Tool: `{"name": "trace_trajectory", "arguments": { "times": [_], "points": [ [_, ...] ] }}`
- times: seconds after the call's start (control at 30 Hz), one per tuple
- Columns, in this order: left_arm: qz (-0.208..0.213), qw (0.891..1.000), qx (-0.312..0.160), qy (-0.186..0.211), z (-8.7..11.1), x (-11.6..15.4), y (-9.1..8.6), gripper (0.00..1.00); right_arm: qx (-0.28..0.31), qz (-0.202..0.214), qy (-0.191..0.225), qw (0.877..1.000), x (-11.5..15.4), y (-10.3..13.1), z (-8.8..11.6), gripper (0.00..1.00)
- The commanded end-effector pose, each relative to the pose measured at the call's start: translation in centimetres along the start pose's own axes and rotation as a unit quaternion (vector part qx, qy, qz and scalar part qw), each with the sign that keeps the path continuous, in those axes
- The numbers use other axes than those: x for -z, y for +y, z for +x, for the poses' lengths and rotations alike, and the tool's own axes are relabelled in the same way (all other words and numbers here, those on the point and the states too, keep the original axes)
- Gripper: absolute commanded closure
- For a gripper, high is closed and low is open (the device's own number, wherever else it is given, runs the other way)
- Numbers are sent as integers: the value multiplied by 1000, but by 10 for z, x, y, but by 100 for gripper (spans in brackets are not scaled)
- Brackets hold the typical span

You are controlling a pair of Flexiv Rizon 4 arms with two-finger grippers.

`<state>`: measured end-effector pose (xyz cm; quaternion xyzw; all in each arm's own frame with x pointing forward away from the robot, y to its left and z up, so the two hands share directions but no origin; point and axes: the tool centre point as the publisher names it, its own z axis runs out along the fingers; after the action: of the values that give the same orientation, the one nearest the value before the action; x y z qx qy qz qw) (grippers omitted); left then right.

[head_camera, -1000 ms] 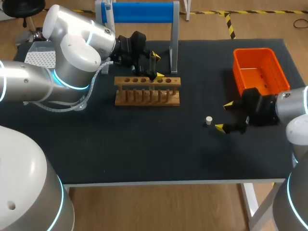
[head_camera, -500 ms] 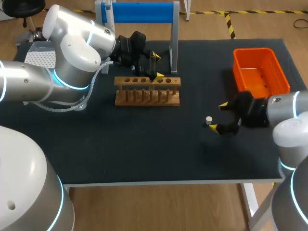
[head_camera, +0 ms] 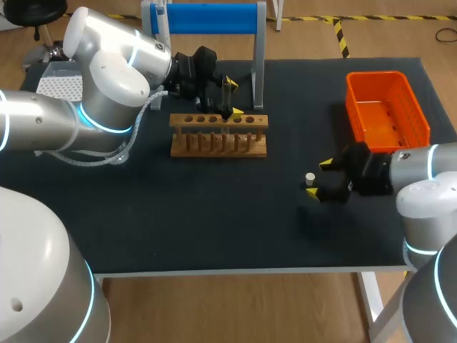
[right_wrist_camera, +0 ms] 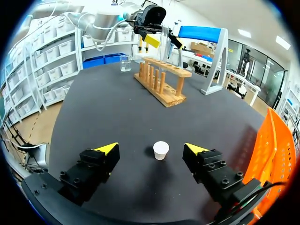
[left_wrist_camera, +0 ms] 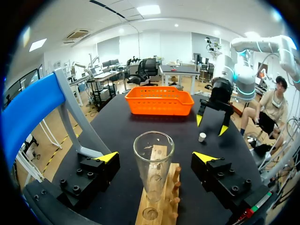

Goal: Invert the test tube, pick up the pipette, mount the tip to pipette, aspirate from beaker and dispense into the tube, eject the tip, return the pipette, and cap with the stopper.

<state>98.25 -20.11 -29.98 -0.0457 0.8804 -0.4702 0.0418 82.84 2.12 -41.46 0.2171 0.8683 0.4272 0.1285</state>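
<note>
A clear glass test tube [left_wrist_camera: 153, 164] stands mouth up in the wooden rack [head_camera: 218, 134], near its middle. My left gripper [head_camera: 234, 97] is open around the tube, one yellow tip on each side, and neither touches the glass [left_wrist_camera: 156, 157]. A small white stopper [head_camera: 310, 178] stands on the black table to the right of the middle. My right gripper [head_camera: 319, 178] is low over the table, open, and the stopper [right_wrist_camera: 161, 150] sits between its fingers with a gap on both sides [right_wrist_camera: 151, 148].
An orange basket [head_camera: 409, 107] sits at the back right, just behind my right arm. A blue-topped stand [head_camera: 213, 18] rises behind the rack. A glass beaker [right_wrist_camera: 124, 63] stands beyond the rack's far end. A white perforated box [head_camera: 61, 86] lies at the far left.
My right gripper has slid left along the table until its fingers straddle the stopper, and they stand a little closer together. The left arm and the tube have not moved.
</note>
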Motion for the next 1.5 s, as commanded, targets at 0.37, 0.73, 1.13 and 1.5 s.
{"name": "trace_trajectory", "arguments": {
  "times": [0.37, 0.73, 1.13, 1.5],
  "points": [
    [-1, 1000, 0, 2, -1, 0, 0, 0, -20, 3, 9, 1000, -7, 6, -4, 29],
    [-1, 1000, 0, 2, -1, 0, 0, 0, -26, 9, 13, 1000, -11, 4, -5, 37],
    [-1, 1000, 0, 2, -1, 0, 0, 0, -28, 12, 14, 999, -17, 3, -7, 41],
    [-1, 1000, 0, 2, -1, 0, 0, 0, -29, 16, 16, 999, -19, 1, -8, 48]
  ]
}}
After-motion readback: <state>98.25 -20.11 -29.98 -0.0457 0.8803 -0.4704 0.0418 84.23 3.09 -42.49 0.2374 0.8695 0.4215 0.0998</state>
